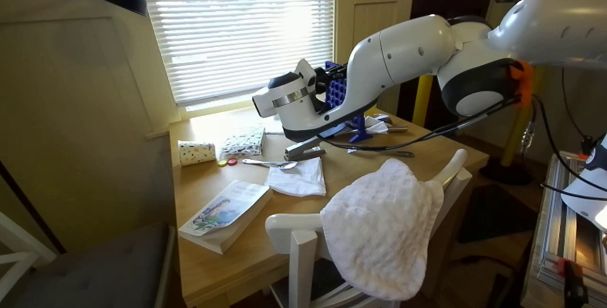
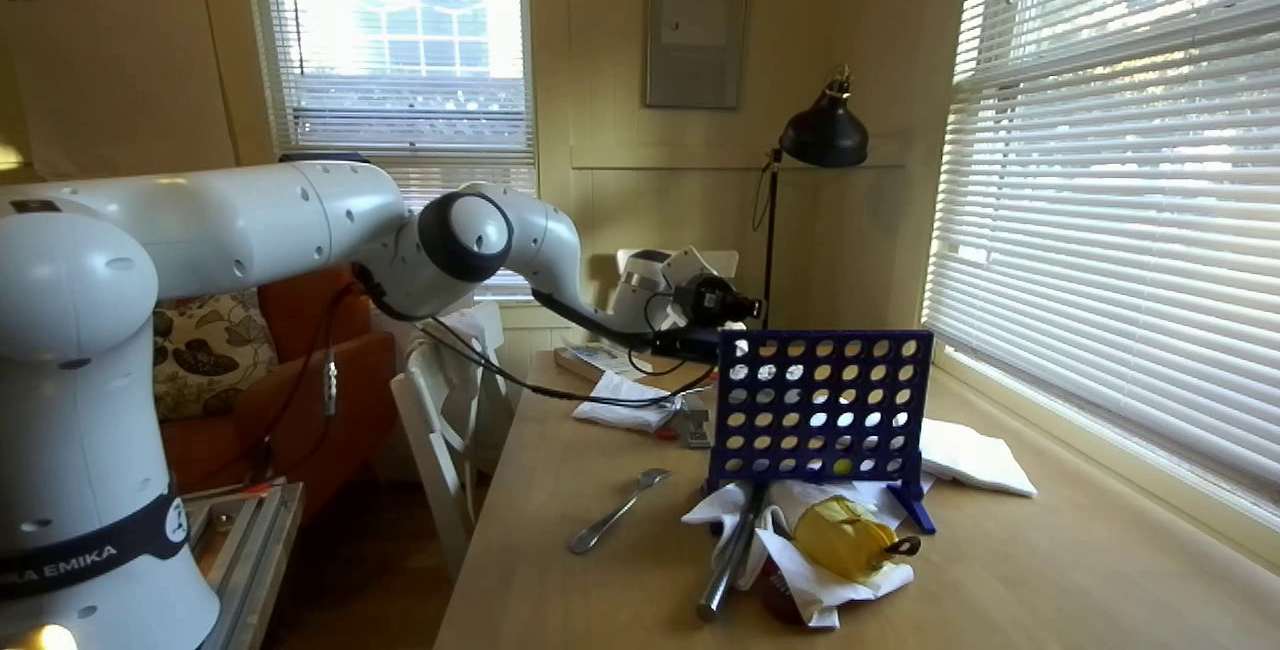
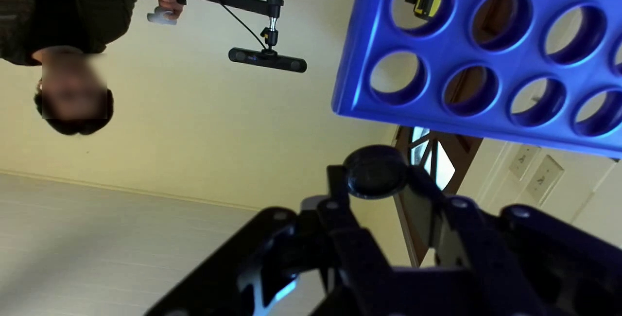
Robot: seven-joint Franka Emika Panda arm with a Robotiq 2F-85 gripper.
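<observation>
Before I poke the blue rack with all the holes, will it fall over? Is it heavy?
Maybe, with a hard shove: the blue rack stands like a thin wall, though its spread feet could steady it. It's probably light for its size, because so much of it is open. It looks like shiny, hard plastic, so it likely won't bend.

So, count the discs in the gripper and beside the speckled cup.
3: a dark-looking disc in the gripper, plus a yellow disc and a red disc beside the speckled cup, which may hide more.
</observation>
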